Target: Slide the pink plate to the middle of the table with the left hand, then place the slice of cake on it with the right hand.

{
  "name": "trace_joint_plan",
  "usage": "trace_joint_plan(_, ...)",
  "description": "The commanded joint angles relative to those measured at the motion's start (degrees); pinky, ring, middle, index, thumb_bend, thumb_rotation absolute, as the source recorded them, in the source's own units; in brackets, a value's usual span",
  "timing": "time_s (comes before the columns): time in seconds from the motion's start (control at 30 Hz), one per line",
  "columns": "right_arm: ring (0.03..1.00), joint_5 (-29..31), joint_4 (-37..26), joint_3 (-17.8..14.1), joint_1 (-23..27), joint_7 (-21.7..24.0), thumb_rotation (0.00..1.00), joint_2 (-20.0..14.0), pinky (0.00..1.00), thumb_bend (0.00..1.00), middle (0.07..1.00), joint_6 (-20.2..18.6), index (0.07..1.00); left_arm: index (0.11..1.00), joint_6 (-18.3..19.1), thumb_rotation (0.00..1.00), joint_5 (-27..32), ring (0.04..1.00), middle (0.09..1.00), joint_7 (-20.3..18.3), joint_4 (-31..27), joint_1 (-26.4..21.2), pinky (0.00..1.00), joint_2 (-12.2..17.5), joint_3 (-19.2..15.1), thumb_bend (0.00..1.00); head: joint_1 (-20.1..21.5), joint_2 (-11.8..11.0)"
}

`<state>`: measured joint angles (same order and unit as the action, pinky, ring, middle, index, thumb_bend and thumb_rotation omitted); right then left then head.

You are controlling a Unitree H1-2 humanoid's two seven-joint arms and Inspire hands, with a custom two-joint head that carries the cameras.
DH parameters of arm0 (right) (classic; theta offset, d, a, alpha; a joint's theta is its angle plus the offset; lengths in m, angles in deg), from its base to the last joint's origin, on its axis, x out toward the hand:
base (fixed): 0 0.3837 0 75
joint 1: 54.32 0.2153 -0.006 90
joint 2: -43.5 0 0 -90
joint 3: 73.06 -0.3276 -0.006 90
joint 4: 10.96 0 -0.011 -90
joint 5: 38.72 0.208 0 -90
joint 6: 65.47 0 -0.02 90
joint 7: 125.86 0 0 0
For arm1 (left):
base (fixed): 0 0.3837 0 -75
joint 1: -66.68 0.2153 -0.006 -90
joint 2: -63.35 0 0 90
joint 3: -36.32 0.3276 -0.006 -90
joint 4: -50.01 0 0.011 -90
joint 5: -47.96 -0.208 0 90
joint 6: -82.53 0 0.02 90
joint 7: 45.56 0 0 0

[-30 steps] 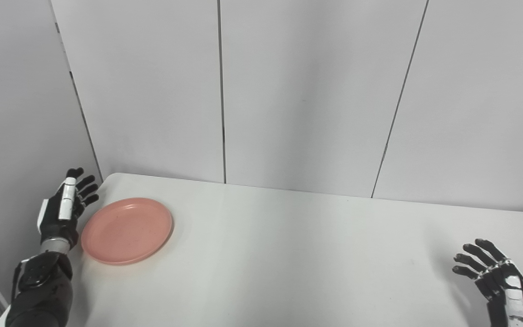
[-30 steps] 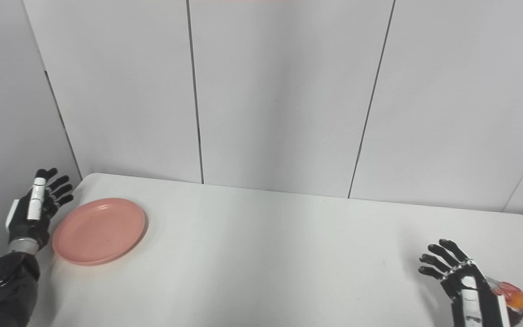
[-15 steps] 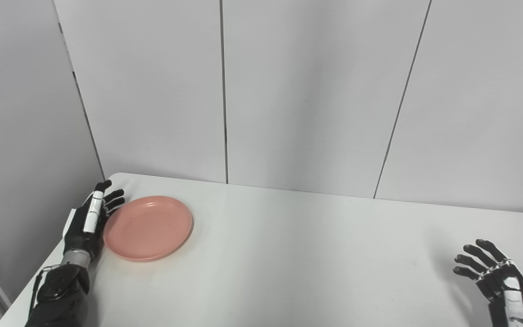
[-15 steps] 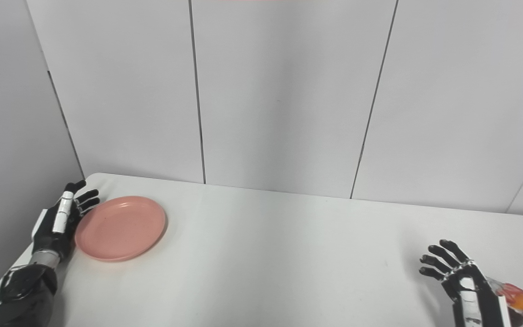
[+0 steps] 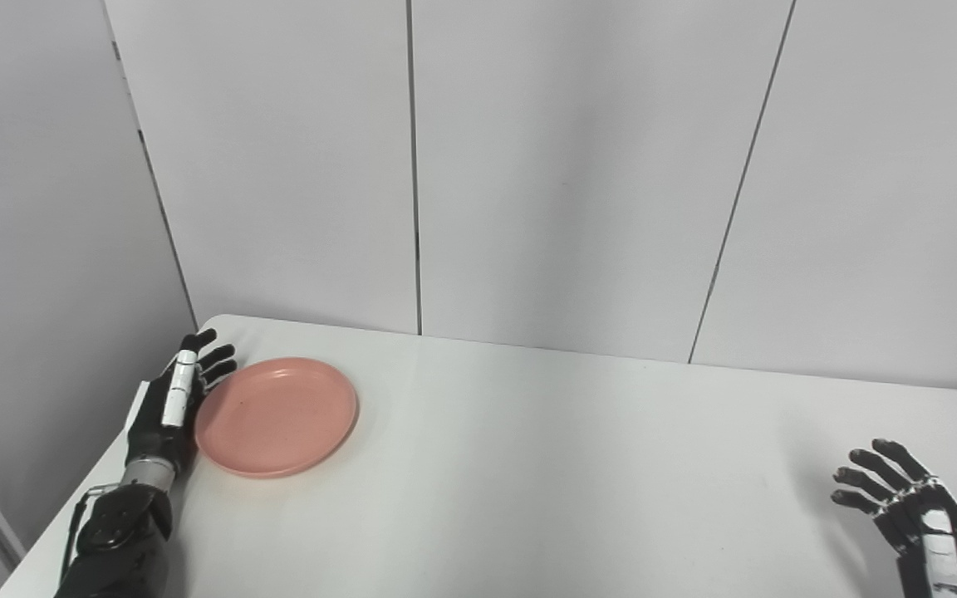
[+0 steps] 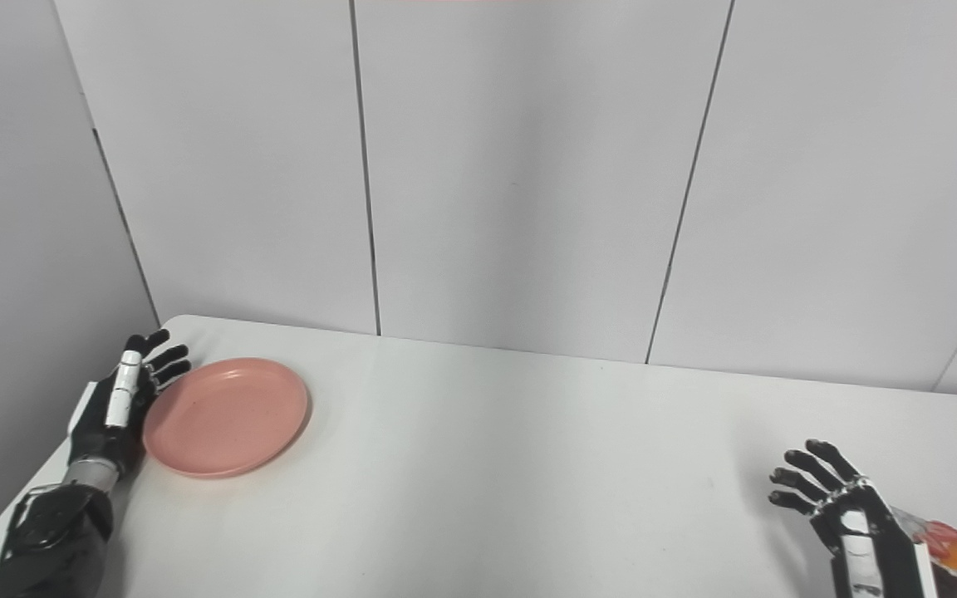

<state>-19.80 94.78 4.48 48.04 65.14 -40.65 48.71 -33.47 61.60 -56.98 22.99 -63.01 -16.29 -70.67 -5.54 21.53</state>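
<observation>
A round pink plate (image 5: pixel 277 415) lies on the white table (image 5: pixel 528 465) near its far left corner. My left hand (image 5: pixel 175 399) stands on edge against the plate's left rim, fingers straight and apart, holding nothing. At the bottom right my right hand (image 6: pixel 844 515) hovers open with fingers spread. Behind that hand, only part of the slice of cake (image 6: pixel 948 555) shows, with red and orange topping, at the table's right edge.
Grey wall panels (image 5: pixel 528 166) rise right behind the table's far edge. The table's left edge runs just beside my left forearm (image 5: pixel 117 531).
The camera has shifted, so the whole scene sits further right in the pictures. My left hand has pushed the plate to the right. The right hand has hardly moved.
</observation>
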Motion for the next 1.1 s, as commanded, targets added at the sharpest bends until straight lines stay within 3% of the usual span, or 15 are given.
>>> trace_joint_plan(0.0,0.680,0.37,5.53,1.06,-6.39,0.51,0.80,3.05,0.62,0.81,0.729,-0.18,0.755,0.845,-0.86,0.94,-0.67,0.821,0.821,-1.80,-0.71,-2.17,0.77,-0.61,1.01,0.81,0.05,-0.02)
trace_joint_plan(0.17,0.672,0.45,5.22,1.20,-6.55,0.46,0.79,3.38,0.61,0.82,0.726,-0.27,0.753,0.865,-0.82,0.91,-0.35,0.806,0.802,-2.22,0.02,-4.33,0.77,-2.33,2.07,0.79,0.64,0.26)
trace_joint_plan(0.3,0.667,0.18,4.88,1.43,-6.62,0.27,0.77,3.71,0.61,0.86,0.720,-0.22,0.754,0.846,-0.69,0.89,-0.19,0.803,0.790,-1.76,-0.04,-5.70,0.77,-4.28,2.90,0.84,1.03,0.43)
trace_joint_plan(0.43,0.664,-0.21,3.95,1.73,-6.79,-0.18,0.76,4.05,0.61,0.87,0.716,-0.64,0.750,0.845,-0.60,0.94,-0.17,0.811,0.806,-1.69,-1.50,-5.59,0.75,-6.35,4.10,0.77,1.42,0.58)
trace_joint_plan(0.63,0.672,-1.49,3.10,2.27,-7.15,-0.66,0.78,3.99,0.62,0.87,0.725,-0.68,0.755,0.841,-0.53,0.93,-0.22,0.810,0.811,-3.37,-4.40,-4.57,0.74,-8.07,5.67,0.77,2.05,0.96)
trace_joint_plan(0.8,0.675,-2.67,1.90,2.53,-7.64,-1.39,0.78,4.13,0.62,0.85,0.726,-0.91,0.750,0.857,1.39,0.93,-0.91,0.813,0.808,-3.10,-7.93,-3.04,0.77,-9.82,7.52,0.82,2.50,1.45)
trace_joint_plan(0.93,0.679,-2.56,1.01,2.64,-7.89,-1.75,0.77,4.40,0.62,0.84,0.729,-1.66,0.750,0.852,4.82,0.92,-1.14,0.816,0.803,-2.26,-11.76,-1.35,0.76,-12.09,8.16,0.81,2.95,1.80)
trace_joint_plan(1.07,0.678,-3.50,-0.12,2.93,-8.11,-2.35,0.77,4.67,0.62,0.84,0.731,-2.10,0.747,0.855,5.56,0.92,-1.08,0.822,0.814,-3.44,-12.96,-0.61,0.75,-13.62,9.10,0.76,3.97,2.61)
